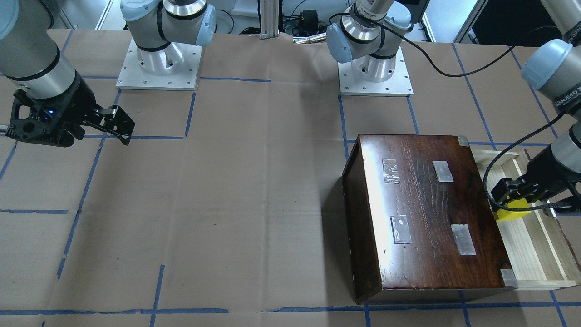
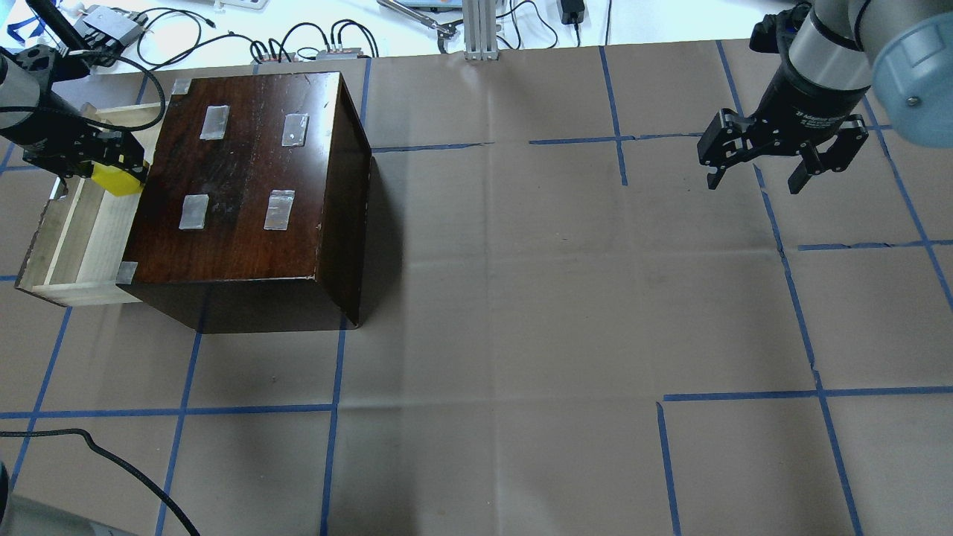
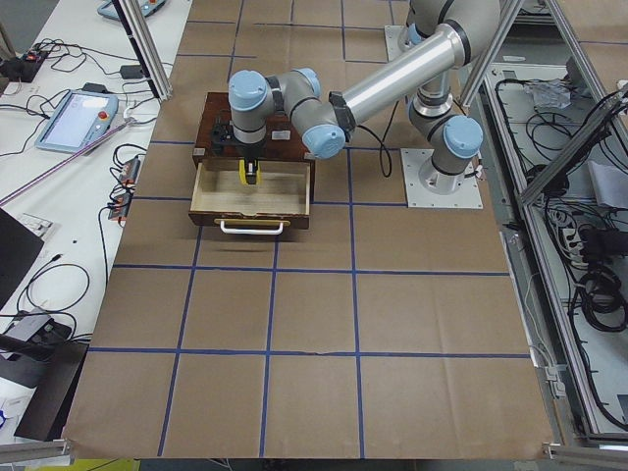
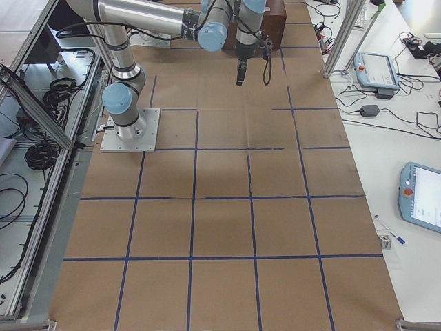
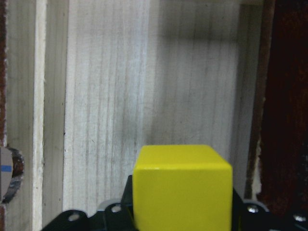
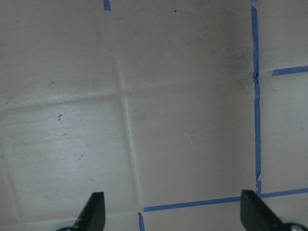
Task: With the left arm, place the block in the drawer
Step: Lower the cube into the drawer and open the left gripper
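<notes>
The yellow block (image 1: 513, 213) is held in my left gripper (image 1: 515, 202) over the open drawer (image 1: 535, 259) of the dark-brown wooden box (image 1: 426, 213). In the overhead view the block (image 2: 116, 180) hangs by the box's (image 2: 246, 179) edge, above the pale drawer (image 2: 82, 238), in the left gripper (image 2: 112, 167). The left wrist view shows the block (image 5: 182, 187) above the drawer floor (image 5: 110, 96). My right gripper (image 2: 774, 167) is open and empty, hanging over bare table at the far right; its fingertips (image 6: 96, 209) show in the right wrist view.
Brown paper with blue tape lines covers the table (image 2: 521, 298). The arm bases (image 1: 159, 63) stand at the robot's side. Cables and devices (image 2: 298, 45) lie beyond the far edge. A loose black cable (image 2: 112, 465) crosses the near left corner.
</notes>
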You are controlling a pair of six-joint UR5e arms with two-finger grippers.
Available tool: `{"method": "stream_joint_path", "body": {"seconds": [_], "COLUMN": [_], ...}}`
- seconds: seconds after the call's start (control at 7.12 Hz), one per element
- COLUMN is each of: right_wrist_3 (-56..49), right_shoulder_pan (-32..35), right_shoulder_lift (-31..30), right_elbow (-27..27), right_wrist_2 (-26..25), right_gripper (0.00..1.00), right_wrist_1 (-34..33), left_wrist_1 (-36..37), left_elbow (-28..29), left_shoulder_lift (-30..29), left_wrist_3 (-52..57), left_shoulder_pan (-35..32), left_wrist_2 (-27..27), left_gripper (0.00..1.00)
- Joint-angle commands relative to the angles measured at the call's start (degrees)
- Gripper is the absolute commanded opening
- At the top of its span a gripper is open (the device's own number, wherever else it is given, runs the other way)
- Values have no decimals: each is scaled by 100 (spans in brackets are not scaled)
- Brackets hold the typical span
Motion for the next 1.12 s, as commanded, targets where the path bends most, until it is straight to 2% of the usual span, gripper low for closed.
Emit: {"method": "stream_joint_path", "body": {"seconds": [0.0, 0.14, 0.28, 0.84, 0.98], "right_wrist_3": [0, 0, -9, 0, 0], "right_shoulder_pan": [0, 0, 0, 0, 0], "right_shoulder_lift": [0, 0, 0, 0, 0], "right_elbow": [2, -7, -7, 2, 2], "right_wrist_2": [0, 0, 0, 0, 0], "right_gripper": [100, 100, 100, 100, 100], "right_wrist_1": [0, 0, 0, 0, 0], "left_wrist_1": [4, 4, -5, -22, -84], "left_elbow": [14, 31, 75, 154, 172], "left_shoulder_lift": [-17, -8, -8, 150, 246], "left_wrist_3": [-1, -18, -18, -18, -27], "left_shoulder_pan": [23, 23, 32, 32, 24], "left_wrist_2": [0, -8, 0, 18, 227], "left_gripper": [45, 82, 99, 99, 99]}}
